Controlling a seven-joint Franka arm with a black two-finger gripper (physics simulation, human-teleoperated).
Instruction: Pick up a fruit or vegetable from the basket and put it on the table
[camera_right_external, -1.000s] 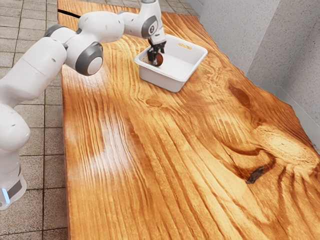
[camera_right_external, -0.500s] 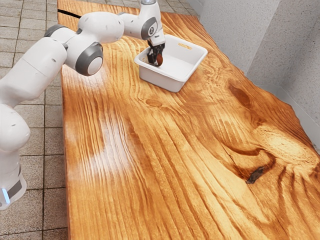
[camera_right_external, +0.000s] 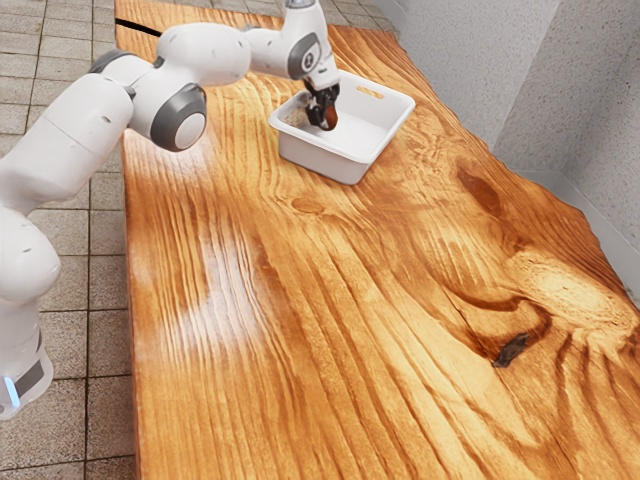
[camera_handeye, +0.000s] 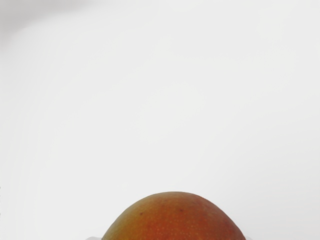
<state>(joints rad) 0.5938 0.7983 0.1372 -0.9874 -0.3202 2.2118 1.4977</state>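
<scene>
Inside the white basket (camera_right_external: 318, 158), near its side toward the exterior view's left, is my gripper (camera_right_external: 323, 118), pointing down. It is shut on a reddish-orange fruit (camera_right_external: 330, 117), which looks like a mango. One dark finger partly covers the fruit in the exterior view. From the wrist view, the rounded top of the fruit (camera_handeye: 175, 217) shows red with a yellow-green side, against the basket's white inner surface (camera_handeye: 170, 100). Whether the fruit touches the basket floor, I cannot tell.
The wooden table (camera_right_external: 300, 330) extends from the basket toward the exterior view's bottom. A grey wall (camera_right_external: 500, 80) stands beyond the table's far edge. The basket's raised walls surround the lower part of my hand.
My hand has shifted slightly toward the exterior view's right and tilted, and the fruit has moved along with it. The basket has stayed where it was.
</scene>
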